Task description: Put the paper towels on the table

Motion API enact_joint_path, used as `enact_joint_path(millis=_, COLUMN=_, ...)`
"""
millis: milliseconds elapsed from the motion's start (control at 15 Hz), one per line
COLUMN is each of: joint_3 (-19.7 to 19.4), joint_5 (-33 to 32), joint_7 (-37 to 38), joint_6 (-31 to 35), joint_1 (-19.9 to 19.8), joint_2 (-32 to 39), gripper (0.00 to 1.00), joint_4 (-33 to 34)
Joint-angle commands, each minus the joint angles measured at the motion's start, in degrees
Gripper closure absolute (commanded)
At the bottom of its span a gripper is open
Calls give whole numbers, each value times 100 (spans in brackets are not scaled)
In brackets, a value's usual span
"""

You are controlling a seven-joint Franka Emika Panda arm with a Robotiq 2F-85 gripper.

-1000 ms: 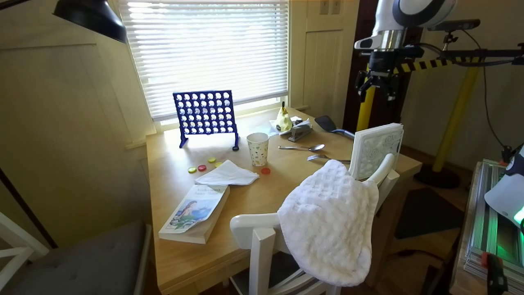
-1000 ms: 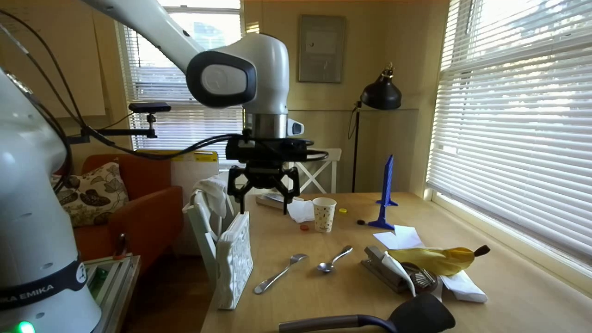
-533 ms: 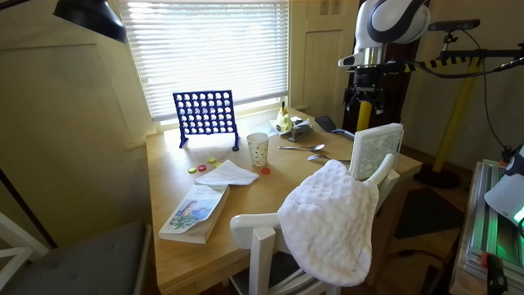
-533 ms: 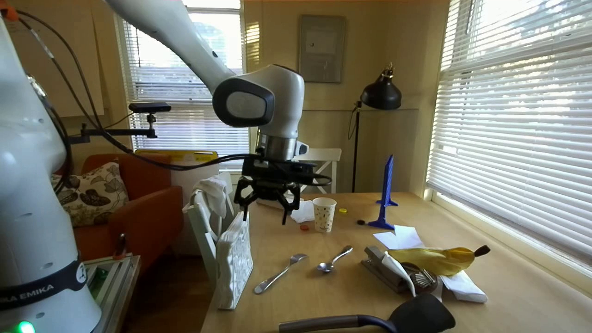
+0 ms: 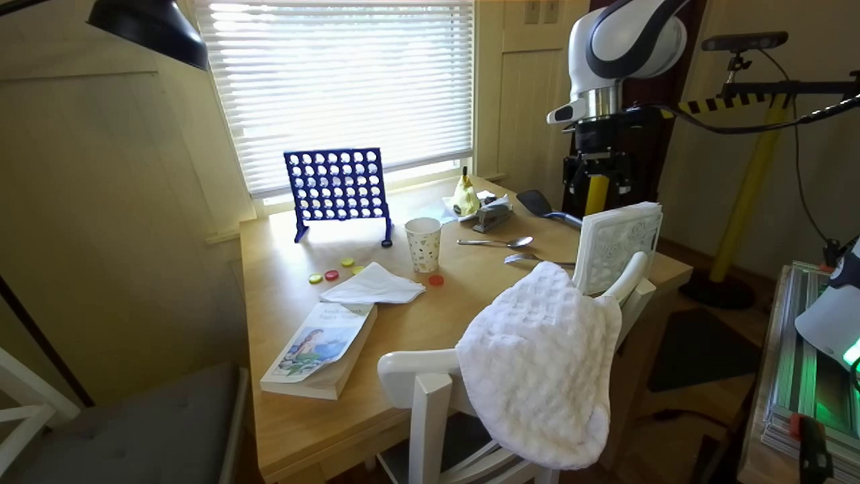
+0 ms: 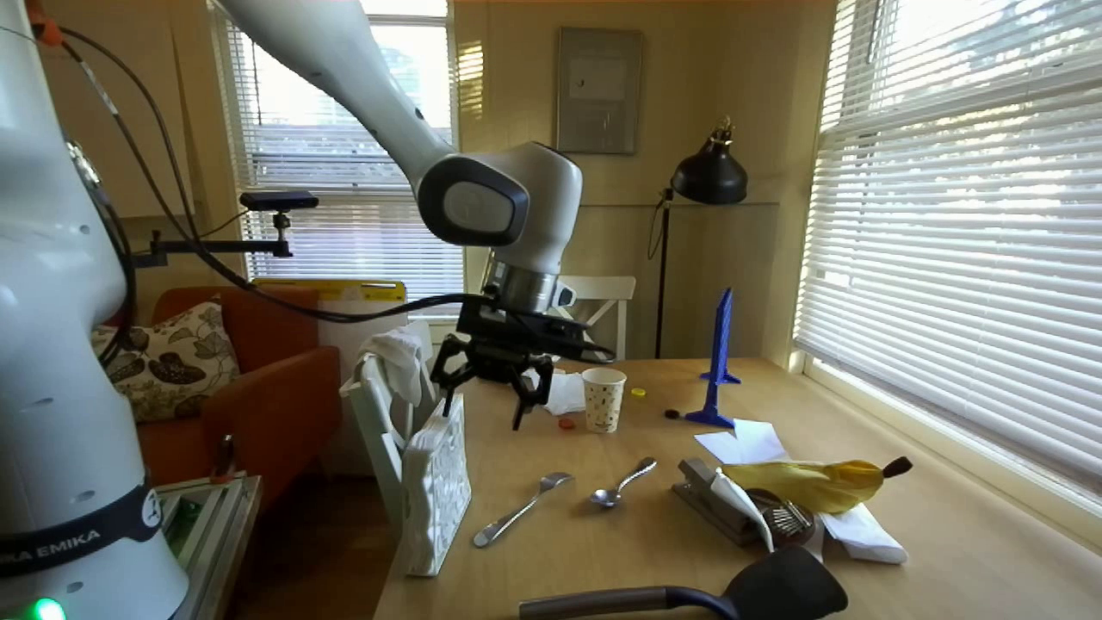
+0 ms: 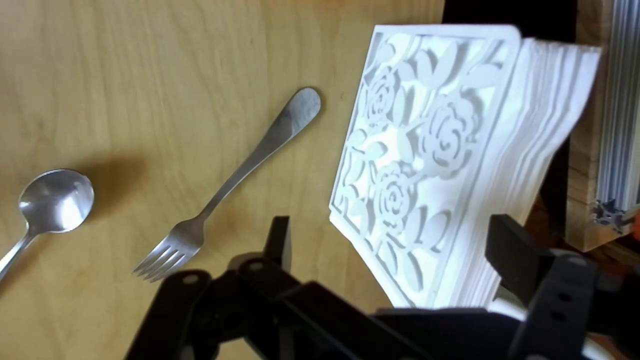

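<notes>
The paper towels are a thick stack of folded white sheets standing on edge in a white holder with cut-out flowers. The stack (image 7: 537, 115) and the holder's patterned panel (image 7: 445, 130) show in the wrist view. The stack also shows in both exterior views (image 6: 424, 499) (image 5: 615, 245), upright at the edge of the tan wooden table (image 6: 637, 551). My gripper (image 6: 482, 419) is open and empty above the stack's top, tilted slightly. In the wrist view its fingertips (image 7: 390, 225) appear on either side of the stack and holder, with no contact visible.
A fork (image 6: 521, 510), a spoon (image 6: 622, 484), a black spatula (image 6: 783, 585), a stapler (image 6: 715, 499) and a paper cup (image 6: 604, 400) are on the table. A white chair (image 5: 430, 410) with a bumpy white cloth (image 5: 544, 370) stands against the table beside the holder.
The arm has come down and over towards the stack, and the gripper has tilted. The gripper stays open. The stack and the table's things have not moved.
</notes>
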Motion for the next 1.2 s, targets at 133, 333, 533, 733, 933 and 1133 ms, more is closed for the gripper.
enact_joint_path(millis=133, joint_3=185, joint_5=63, joint_7=46, joint_6=-183, joint_1=-214, joint_2=51, gripper=0, joint_4=124)
enact_joint_path(millis=333, joint_3=199, joint_5=-11, joint_7=174, joint_6=-132, joint_1=-259, joint_2=74, gripper=0, joint_4=127)
enact_joint_path(millis=533, joint_3=223, joint_5=-58, joint_7=233, joint_6=-75, joint_1=-284, joint_2=76, gripper=0, joint_4=113)
enact_joint_path(millis=733, joint_3=255, joint_5=-170, joint_7=359, joint_6=15, joint_1=-294, joint_2=105, gripper=0, joint_4=125)
enact_joint_path(millis=933, joint_3=285, joint_5=-288, joint_7=511, joint_6=111, joint_1=-288, joint_2=117, gripper=0, joint_4=116)
enact_joint_path(millis=1133, joint_3=318, joint_5=-401, joint_7=633, joint_6=169, joint_1=-282, joint_2=137, gripper=0, joint_4=117)
